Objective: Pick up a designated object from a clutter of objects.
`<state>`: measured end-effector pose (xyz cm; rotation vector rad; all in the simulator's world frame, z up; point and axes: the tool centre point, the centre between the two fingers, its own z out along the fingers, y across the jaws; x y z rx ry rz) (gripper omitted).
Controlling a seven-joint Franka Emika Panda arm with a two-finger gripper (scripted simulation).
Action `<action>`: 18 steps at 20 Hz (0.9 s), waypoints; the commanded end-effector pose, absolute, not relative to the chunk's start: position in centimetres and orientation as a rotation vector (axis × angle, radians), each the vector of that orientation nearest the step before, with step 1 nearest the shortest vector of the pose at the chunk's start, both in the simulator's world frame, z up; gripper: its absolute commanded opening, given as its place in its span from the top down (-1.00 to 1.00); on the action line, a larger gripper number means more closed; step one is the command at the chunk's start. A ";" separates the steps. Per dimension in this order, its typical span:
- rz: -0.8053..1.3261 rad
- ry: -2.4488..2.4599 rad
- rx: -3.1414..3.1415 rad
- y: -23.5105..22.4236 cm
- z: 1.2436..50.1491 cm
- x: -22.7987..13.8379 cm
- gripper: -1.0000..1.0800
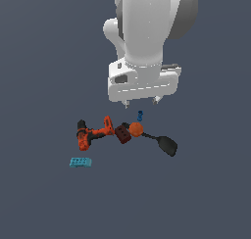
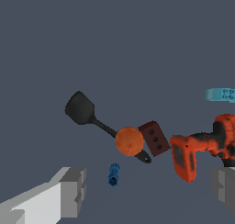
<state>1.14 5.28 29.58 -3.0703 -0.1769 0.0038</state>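
The arm was held vertically, its tool (image 1: 141, 104) spread wide and empty above the clutter. The black spatula (image 1: 163, 142) was laid on the plain grey counter (image 1: 44, 199), its handle crossed by the orange ball (image 1: 136, 129).

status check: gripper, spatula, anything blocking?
Gripper open, above the clutter, holding nothing. Black spatula flat on the surface, untouched. Orange ball sits over its handle.

The orange ball (image 2: 130, 141) hides part of the spatula handle (image 2: 104, 127).
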 end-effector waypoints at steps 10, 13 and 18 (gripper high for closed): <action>0.002 -0.641 -3.052 6.7 22.2 1.7 -0.92; 0.003 -0.798 -3.025 7.2 19.8 1.7 -0.92; 0.005 -1.059 -2.957 8.2 15.8 1.3 -0.92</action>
